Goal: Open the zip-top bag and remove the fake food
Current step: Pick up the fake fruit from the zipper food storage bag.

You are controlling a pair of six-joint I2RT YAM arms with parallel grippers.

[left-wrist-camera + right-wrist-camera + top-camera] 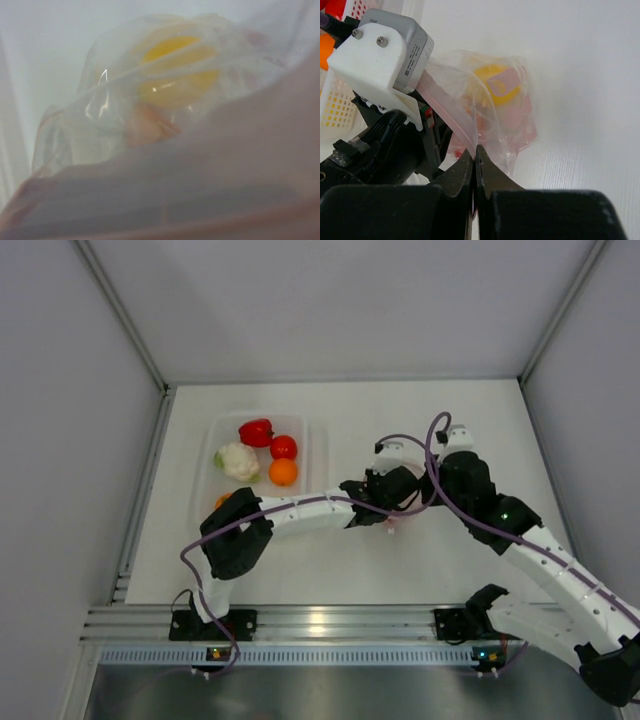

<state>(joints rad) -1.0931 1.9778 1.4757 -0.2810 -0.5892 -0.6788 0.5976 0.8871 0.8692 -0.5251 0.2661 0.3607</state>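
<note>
Closest in, right gripper (475,152) pinches shut on zip-top bag (505,115) just under its pink strip (445,107). Left gripper (385,512), closed, clamps the same mouth edge opposite. Bag sits mid-table (450,570), right of tray (215,455); yellow fake food (177,65) inside.

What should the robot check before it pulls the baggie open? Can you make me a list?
1. Right gripper pinching the clear crinkly zip-top bag: ok.
2. Left gripper shut on the bag at its pink zip strip: ok.
3. Zip already open: cannot tell.
4. Yellow plastic fruit inside the bag: ok.
5. Clear rigid tray apart from the bag: ok.
</note>
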